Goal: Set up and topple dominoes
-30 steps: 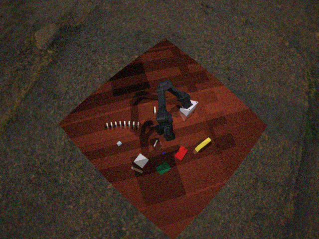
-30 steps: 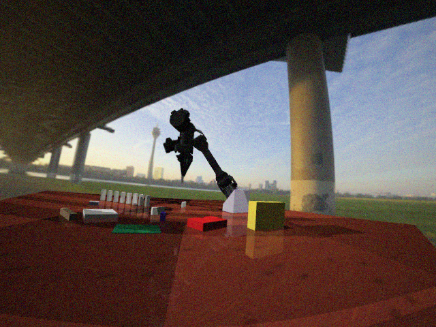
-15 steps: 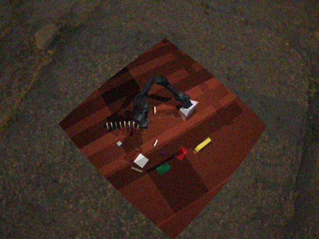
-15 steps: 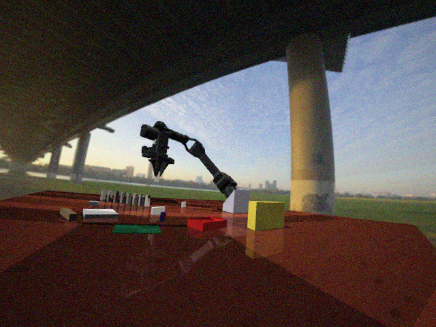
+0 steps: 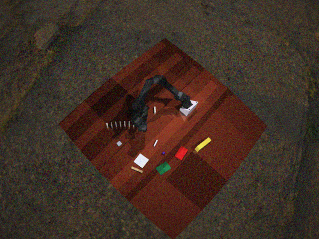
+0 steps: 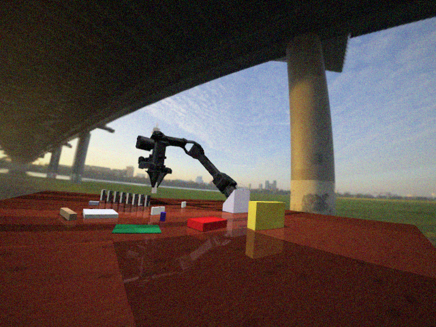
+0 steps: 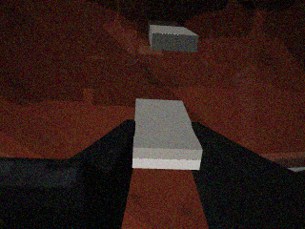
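Observation:
Several thin pale dominoes [image 5: 124,124] [image 6: 102,195] stand upright in an evenly spaced row; the arm partly hides its right end in the top view. My gripper [image 6: 154,187] [image 7: 161,130] is shut on a white domino [image 6: 153,190] [image 7: 163,125], held upright above the table near the row's right end. Another domino [image 7: 173,42] shows beyond it in the wrist view, seemingly the end of the row. One loose white domino [image 5: 155,143] [image 6: 157,210] lies in front of the arm. A small white piece [image 5: 154,109] [image 6: 183,204] is between the row and the base.
A grey-blue block [image 5: 119,143] [image 6: 93,203] is near the row. Farther out are a white slab [image 5: 141,160] [image 6: 100,213], tan bar [image 5: 136,169] [image 6: 68,214], green sheet [image 5: 163,168] [image 6: 136,229], blue block [image 5: 163,153] [image 6: 162,216], red block [image 5: 181,153] [image 6: 206,223] and yellow block [image 5: 203,144] [image 6: 266,215].

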`<state>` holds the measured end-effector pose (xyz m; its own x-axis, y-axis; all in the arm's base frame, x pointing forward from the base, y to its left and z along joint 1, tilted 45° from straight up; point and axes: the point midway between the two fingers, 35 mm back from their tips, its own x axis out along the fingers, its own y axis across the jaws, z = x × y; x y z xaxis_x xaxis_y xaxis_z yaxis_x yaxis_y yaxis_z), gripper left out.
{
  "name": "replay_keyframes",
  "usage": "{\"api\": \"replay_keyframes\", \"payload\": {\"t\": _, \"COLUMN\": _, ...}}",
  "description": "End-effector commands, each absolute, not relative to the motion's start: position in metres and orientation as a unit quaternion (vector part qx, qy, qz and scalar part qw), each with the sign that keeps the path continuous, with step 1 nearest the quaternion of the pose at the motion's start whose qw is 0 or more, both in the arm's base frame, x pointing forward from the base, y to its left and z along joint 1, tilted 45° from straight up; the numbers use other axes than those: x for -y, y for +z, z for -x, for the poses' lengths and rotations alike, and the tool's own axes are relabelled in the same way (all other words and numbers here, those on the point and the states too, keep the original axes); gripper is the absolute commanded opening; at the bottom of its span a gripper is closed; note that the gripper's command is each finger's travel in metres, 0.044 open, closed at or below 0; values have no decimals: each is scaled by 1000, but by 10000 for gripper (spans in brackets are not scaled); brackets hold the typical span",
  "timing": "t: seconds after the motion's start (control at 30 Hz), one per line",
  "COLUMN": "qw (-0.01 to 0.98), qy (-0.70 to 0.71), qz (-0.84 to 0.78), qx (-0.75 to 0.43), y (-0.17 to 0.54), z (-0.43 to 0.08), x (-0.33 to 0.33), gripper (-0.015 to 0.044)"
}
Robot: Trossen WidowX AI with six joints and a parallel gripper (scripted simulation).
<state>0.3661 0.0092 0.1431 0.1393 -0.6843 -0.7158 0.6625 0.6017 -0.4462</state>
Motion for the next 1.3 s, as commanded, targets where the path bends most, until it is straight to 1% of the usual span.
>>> {"api": "replay_keyframes", "payload": {"t": 0.0, "qw": 758, "qy": -445, "qz": 11, "qx": -476, "y": 133, "z": -368, "x": 4, "gripper": 107}}
{"api": "replay_keyframes", "payload": {"t": 0.33, "qw": 758, "qy": -447, "qz": 14, "qx": -474, "y": 106, "z": -370, "x": 35, "gripper": 107}}
{"api": "replay_keyframes", "payload": {"t": 0.7, "qw": 758, "qy": -447, "qz": 14, "qx": -474, "y": 105, "z": -370, "x": 35, "gripper": 107}}
{"api": "replay_keyframes", "payload": {"t": 1.1, "qw": 758, "qy": -447, "qz": 14, "qx": -474, "y": 105, "z": -370, "x": 35, "gripper": 422}}
{"api": "replay_keyframes", "payload": {"t": 1.13, "qw": 758, "qy": -447, "qz": 14, "qx": -474, "y": 105, "z": -370, "x": 35, "gripper": 440}}
{"api": "replay_keyframes", "payload": {"t": 1.27, "qw": 760, "qy": -443, "qz": 16, "qx": -475, "y": 113, "z": -370, "x": 27, "gripper": 440}}
